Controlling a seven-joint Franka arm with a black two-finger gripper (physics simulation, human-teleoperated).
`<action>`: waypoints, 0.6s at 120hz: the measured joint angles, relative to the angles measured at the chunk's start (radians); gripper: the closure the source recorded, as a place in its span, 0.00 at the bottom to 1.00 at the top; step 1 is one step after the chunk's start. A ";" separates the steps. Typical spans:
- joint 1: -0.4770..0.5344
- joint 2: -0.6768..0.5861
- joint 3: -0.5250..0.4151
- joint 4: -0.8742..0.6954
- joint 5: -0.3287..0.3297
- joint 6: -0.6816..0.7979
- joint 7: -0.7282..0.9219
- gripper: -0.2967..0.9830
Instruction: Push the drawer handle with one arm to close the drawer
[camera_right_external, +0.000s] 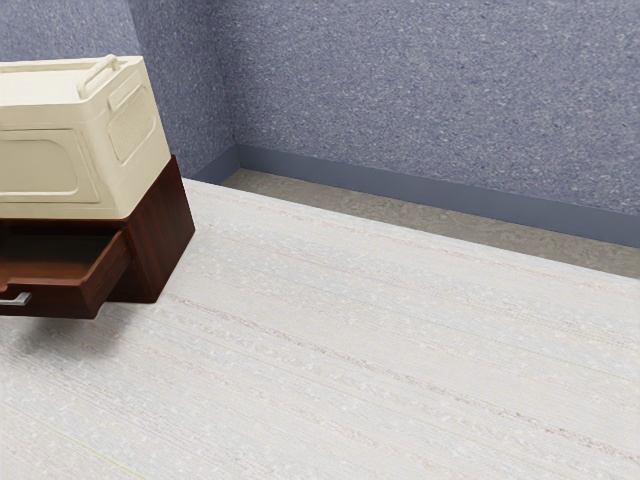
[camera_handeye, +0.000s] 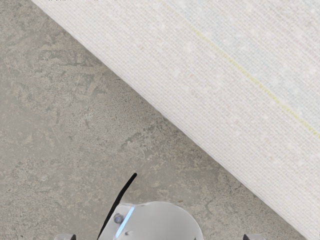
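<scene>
At the exterior view's left edge, a dark reddish-brown drawer (camera_right_external: 60, 296) is pulled out from its wooden cabinet (camera_right_external: 160, 245). A silver bar handle (camera_right_external: 16, 299) is on the drawer's front, partly cut off by the picture's edge. In the wrist view the tips of my gripper (camera_handeye: 160, 237) just show at the lower edge, wide apart with no held thing between them. My hand is over the table's edge and the floor, with neither drawer nor handle near the fingers there.
A cream-coloured box (camera_right_external: 80, 150) rests on top of the cabinet. The pale table (camera_right_external: 400, 350) stretches toward the exterior view's right, beside a blue speckled wall (camera_right_external: 430, 90). In the wrist view are the grey floor (camera_handeye: 75, 125), a rounded light-grey robot part (camera_handeye: 165, 222) and a black cable (camera_handeye: 120, 195).
</scene>
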 joint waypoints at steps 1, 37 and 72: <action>0.000 0.001 0.001 -0.002 0.000 0.004 -0.002 0.45; 0.082 0.189 0.011 0.013 0.041 0.079 -0.036 0.77; 0.152 0.213 0.062 -0.015 0.090 0.167 -0.006 0.83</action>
